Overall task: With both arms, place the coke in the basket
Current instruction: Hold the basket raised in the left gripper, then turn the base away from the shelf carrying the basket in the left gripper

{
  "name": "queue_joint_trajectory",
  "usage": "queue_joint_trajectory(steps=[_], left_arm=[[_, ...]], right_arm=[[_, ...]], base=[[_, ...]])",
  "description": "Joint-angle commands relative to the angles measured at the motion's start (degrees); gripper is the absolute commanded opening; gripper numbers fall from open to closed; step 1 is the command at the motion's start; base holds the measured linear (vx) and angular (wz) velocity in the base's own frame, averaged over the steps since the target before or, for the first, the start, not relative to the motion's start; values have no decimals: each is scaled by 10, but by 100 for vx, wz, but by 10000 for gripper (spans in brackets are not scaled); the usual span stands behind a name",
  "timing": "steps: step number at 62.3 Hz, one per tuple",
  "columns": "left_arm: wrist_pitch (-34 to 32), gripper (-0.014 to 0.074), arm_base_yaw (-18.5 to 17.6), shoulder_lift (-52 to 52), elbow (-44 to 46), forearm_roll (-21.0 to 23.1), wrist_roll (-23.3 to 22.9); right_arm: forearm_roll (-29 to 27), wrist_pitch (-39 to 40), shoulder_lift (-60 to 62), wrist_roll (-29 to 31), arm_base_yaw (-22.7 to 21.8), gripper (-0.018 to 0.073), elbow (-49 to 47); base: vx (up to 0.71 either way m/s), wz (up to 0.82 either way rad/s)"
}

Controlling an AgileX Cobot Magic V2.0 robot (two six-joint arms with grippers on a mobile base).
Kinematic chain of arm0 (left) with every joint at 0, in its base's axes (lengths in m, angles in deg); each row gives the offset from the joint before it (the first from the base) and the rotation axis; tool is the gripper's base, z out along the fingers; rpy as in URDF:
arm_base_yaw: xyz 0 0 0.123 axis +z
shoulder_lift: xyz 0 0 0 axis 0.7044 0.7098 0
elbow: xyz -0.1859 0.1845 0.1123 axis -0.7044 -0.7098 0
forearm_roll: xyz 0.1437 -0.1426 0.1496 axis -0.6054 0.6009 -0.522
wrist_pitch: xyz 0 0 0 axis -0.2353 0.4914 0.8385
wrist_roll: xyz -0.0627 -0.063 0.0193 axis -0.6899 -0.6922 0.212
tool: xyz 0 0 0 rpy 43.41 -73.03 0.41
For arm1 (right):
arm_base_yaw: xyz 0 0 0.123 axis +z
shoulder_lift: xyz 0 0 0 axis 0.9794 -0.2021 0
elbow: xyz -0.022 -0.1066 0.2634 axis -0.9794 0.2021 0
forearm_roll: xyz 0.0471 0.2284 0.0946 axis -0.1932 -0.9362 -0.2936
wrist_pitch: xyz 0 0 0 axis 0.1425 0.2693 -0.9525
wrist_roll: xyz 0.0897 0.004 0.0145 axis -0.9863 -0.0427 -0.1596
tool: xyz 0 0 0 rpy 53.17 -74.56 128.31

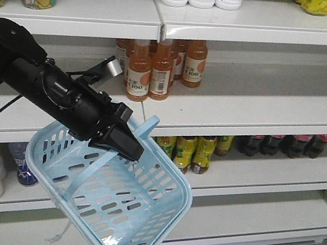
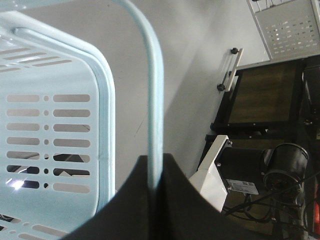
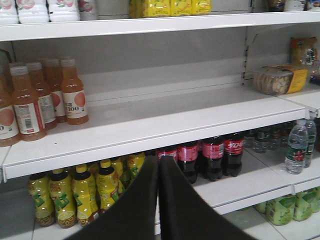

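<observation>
Left gripper (image 1: 129,148): clamped on the handle of the basket (image 1: 163,220), which hangs tilted | right gripper (image 3: 159,167): jaws pressed together, empty | coke (image 3: 213,156): upright on the lower shelf (image 3: 240,187), far and slightly right of your right gripper, long axis vertical | your right arm is nearer; spread its jaws before reaching.

White metal shop shelving (image 1: 260,107) runs in stacked tiers across the front view, its pale back panel (image 3: 165,55) softly lit (the light is even throughout). Amber tea bottles with whitish, peach-printed labels (image 1: 159,71) stand on the middle shelf. In the left wrist view, a smooth grey floor (image 2: 185,65) lies beside a black-framed stand (image 2: 260,100) and a white perforated panel (image 2: 292,25).
</observation>
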State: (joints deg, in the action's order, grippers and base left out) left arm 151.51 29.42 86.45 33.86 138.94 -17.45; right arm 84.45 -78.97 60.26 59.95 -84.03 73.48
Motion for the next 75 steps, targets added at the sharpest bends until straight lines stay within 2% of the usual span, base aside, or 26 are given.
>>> queue_joint_trajectory(steps=[1, 75], left_arm=[[9, -6, -2, -31, 19, 48, -1], [9, -6, -2, -31, 19, 48, -1]], right_arm=[[2, 42, 8, 4, -4, -10, 11], [2, 42, 8, 4, -4, -10, 11]], base=[[2, -31], [1, -27]])
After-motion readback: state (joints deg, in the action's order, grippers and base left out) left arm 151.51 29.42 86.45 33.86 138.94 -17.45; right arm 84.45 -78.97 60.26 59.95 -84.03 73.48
